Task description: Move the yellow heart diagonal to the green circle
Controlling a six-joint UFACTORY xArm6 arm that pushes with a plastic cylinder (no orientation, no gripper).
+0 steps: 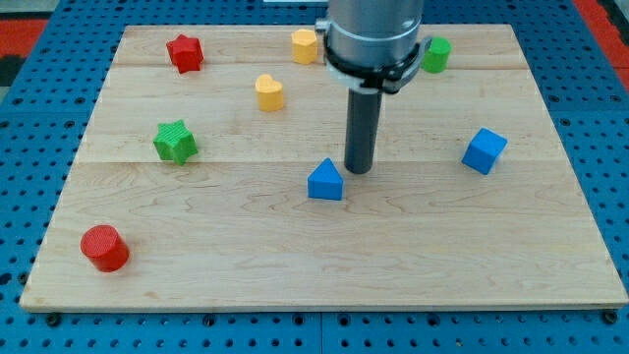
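My tip [358, 171] rests on the wooden tabletop [442, 256] just beside the blue triangular block [325, 181]; no gripper is fitted. The yellow heart [269, 92] lies toward the far edge, the green circle [436, 54] near the far right corner.

Wooden board [295, 265] on blue, seemingly perforated surface [29, 147].

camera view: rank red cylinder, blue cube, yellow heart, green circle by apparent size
1-2. red cylinder and blue cube: look alike, no ranking.
3. yellow heart.
4. green circle, partly hidden by the arm and farther up the board, so unsure.
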